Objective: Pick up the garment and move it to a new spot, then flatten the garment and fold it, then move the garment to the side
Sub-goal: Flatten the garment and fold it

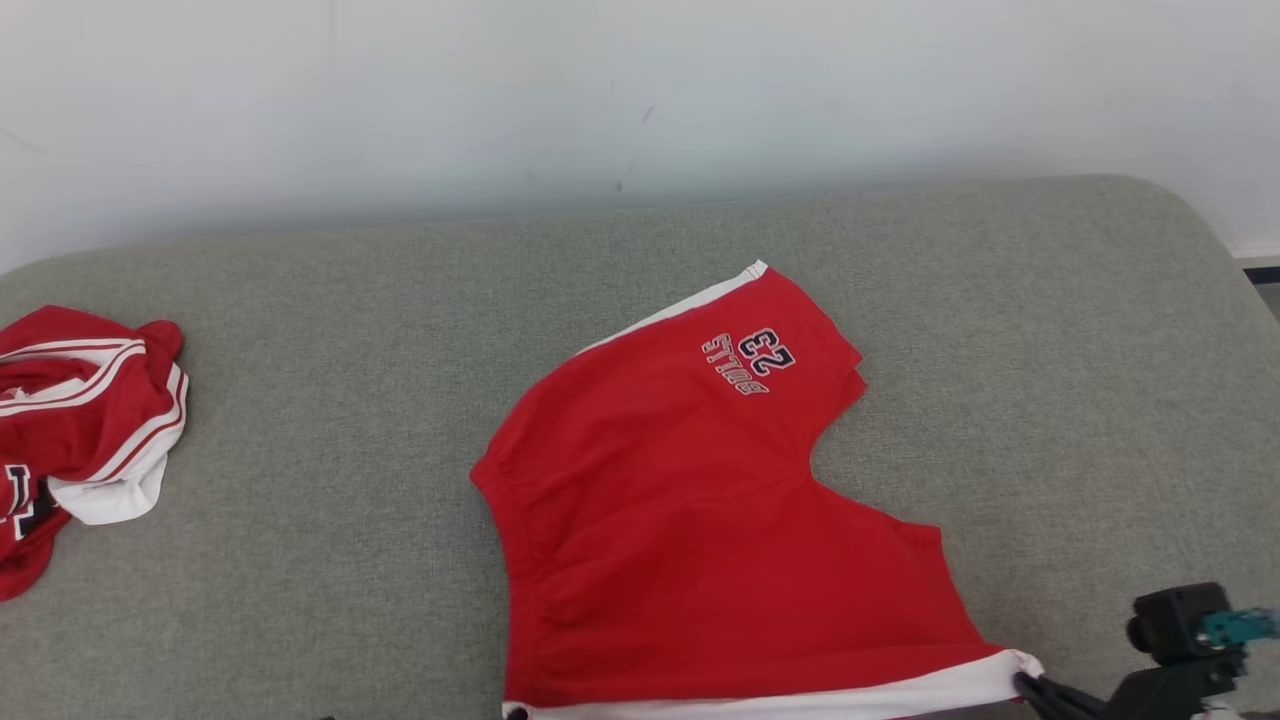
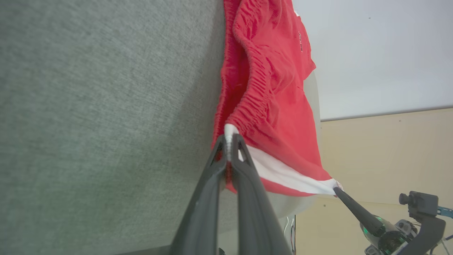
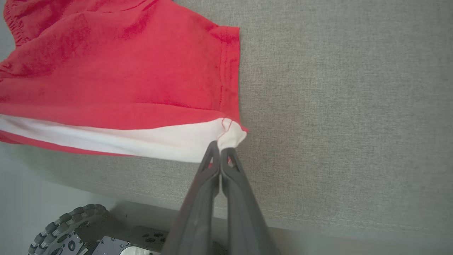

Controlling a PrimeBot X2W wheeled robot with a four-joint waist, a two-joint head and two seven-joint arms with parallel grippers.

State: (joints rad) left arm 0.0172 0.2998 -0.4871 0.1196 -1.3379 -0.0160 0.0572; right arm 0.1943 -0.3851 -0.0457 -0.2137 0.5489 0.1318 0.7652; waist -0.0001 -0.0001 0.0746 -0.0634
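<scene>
Shorts (image 1: 700, 520): red, spread on the grey pad (image 1: 330, 400). In the head view they run from the centre down to 6 o'clock, with one leg reaching toward 1 o'clock and the other toward 5 o'clock.
Stripe (image 1: 930, 688): white, along the near edge of the shorts, partly cut off by the bottom of the head view.
Print (image 1: 750, 362): "23" with a word beside it, upside down on the far leg. The word is hard to read.
Left gripper (image 2: 229, 141): closed, pinching the white corner beside the gathered waistband. The cloth between its fingers is mostly hidden.
Right gripper (image 3: 219, 150): closed, pinching the white corner at the leg hem. It sits at 5 o'clock in the head view, its arm cut off by the corner.
Between the grips: in the left wrist view the stripe stretches toward 4 o'clock, where the right gripper's tip meets it.
Near edge: I cannot tell whether it rests on the pad or hangs just past it.
Jersey (image 1: 80, 430): red and white, crumpled at 9 o'clock, well apart from the shorts. It is cut off by the left edge, and its lettering is partly hidden in the folds.
Wall (image 1: 600, 90): pale, at 12 o'clock beyond the pad.
Wheel (image 3: 67, 226): ribbed and blurred, at 7 o'clock in the right wrist view, below the pad's edge and partly cut off.
</scene>
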